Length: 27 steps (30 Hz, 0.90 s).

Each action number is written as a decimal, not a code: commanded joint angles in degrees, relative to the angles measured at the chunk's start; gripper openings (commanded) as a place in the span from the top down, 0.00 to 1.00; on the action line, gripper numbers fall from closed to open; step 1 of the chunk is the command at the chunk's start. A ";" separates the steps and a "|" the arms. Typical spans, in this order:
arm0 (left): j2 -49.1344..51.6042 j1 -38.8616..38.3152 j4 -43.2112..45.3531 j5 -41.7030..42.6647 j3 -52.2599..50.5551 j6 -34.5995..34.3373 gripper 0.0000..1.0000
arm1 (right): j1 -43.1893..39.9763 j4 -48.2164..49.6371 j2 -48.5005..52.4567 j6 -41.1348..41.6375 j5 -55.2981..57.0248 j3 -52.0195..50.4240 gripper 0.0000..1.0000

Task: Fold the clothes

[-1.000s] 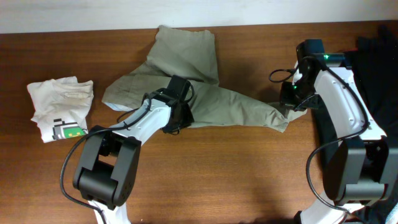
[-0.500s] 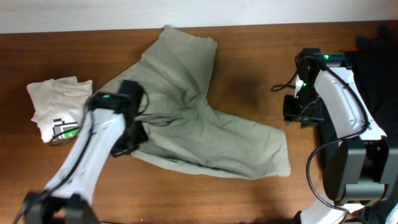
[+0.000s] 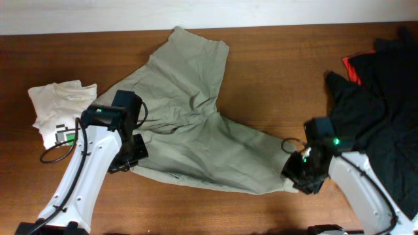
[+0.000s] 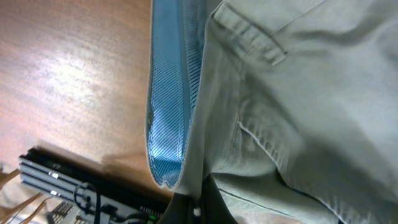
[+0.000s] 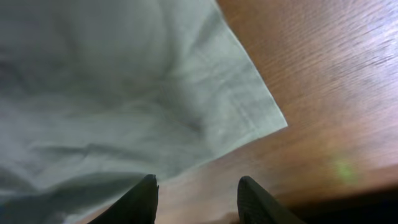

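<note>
Left gripper (image 3: 128, 155) is down at the 8 o'clock edge of the large khaki-beige cotton trousers (image 3: 196, 124), and the wrist view shows it (image 4: 194, 210) clamped tight on the fabric. It is pinching the waistband edge, right beside the strip of pale blue lining (image 4: 168, 124) that is folded outward. A belt loop and a pocket seam sit just beyond the grip.

Over to the right gripper (image 3: 299, 177), sitting at the 4 o'clock tip of the trousers, by the leg hem. In its own camera it (image 5: 198, 186) is partly open, dark fingertips (image 5: 144, 198) a little apart, holding nothing. The hem corner (image 5: 249, 118) lies flat on the brown wooden table (image 3: 274, 72) just ahead of the fingers. Whether a tip grazes the cloth, I cannot tell.

The trousers are spread across the table's centre, one leg towards 12 o'clock, the other towards 4. A small white printed tee (image 3: 62, 108) lies at 9 o'clock, and a black-and-red garment pile (image 3: 385, 98) at 3.
</note>
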 commanded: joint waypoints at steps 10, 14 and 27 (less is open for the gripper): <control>-0.57 0.37 -1.07 0.24 -0.46 0.96 1.00 | 0.15 29.16 -0.59 9.97 2.34 -16.35 0.96; -2.82 0.42 -1.33 3.89 2.03 8.76 1.00 | -1.92 22.27 -2.25 -0.68 2.84 -6.32 0.96; -16.63 0.42 -5.33 -1.09 46.07 11.17 1.00 | -22.47 -27.93 -4.83 -24.20 11.28 71.10 0.96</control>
